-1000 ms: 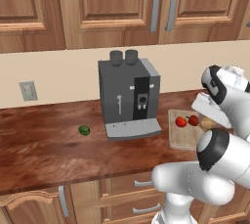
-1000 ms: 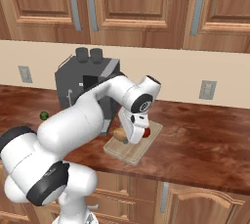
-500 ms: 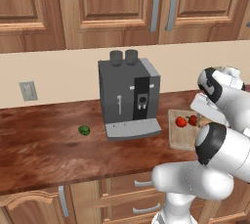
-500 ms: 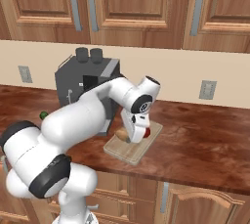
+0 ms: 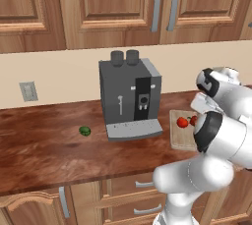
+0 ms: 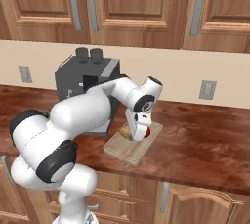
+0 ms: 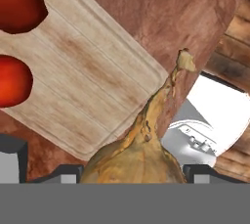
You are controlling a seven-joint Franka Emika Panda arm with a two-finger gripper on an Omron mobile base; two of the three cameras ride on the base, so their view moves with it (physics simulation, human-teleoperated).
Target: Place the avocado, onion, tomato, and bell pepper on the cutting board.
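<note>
My gripper (image 7: 132,173) is shut on the tan onion (image 7: 139,149), whose thin stalk points up and away in the hand view. It hangs just over the near corner of the pale wooden cutting board (image 7: 93,86). Two red fruits (image 7: 14,0) lie on the board at the left; I cannot tell there which is the tomato. In the left base view the tomato (image 5: 182,122) and the bell pepper (image 5: 193,119) sit on the cutting board (image 5: 181,138), partly behind my arm. The avocado (image 5: 84,130) rests on the counter left of the coffee machine. From the right, the gripper (image 6: 137,131) holds the onion (image 6: 126,132) above the board (image 6: 128,149).
A grey coffee machine (image 5: 129,98) stands on the dark counter (image 5: 44,145) just left of the board. Wall cabinets hang above and drawers run below the counter's front edge. An outlet (image 6: 207,90) is on the wall to the right.
The gripper, with the onion in it, has risen slightly away from the cutting board. The fruits on the board and the avocado have stayed put.
</note>
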